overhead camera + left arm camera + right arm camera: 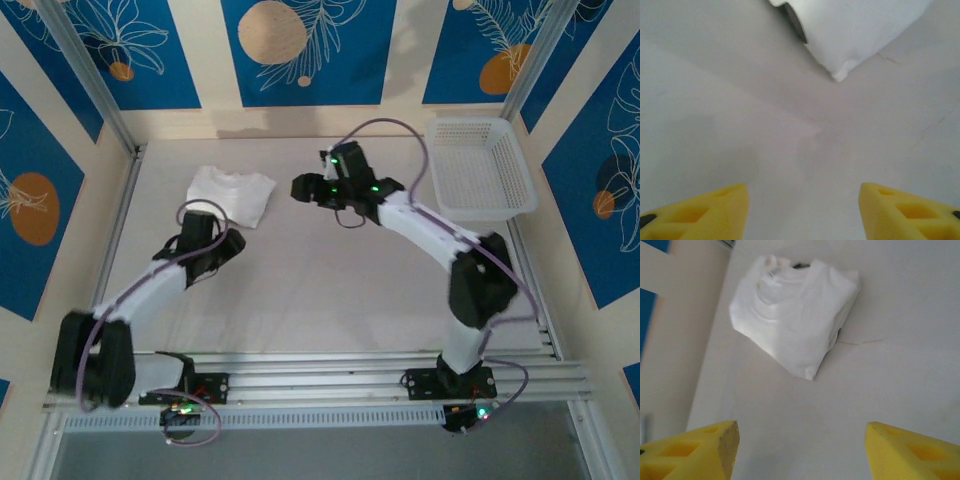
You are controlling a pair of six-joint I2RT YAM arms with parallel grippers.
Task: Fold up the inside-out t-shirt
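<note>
1. Inside-out t-shirt lies as a compact white bundle on the desk, towards the far left corner.
2. I see my left end effector just on the near side of it, released, with bare desk between its fingers.
3. My right end effector hangs beside the bundle, towards the far edge's middle, likewise released and empty.
4. A white basket sits at the far right corner.

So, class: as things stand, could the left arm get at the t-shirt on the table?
Probably yes. The left gripper is open just short of the t-shirt, with bare table between them. The right gripper hangs off to the side and does not look to be in the way.
</note>
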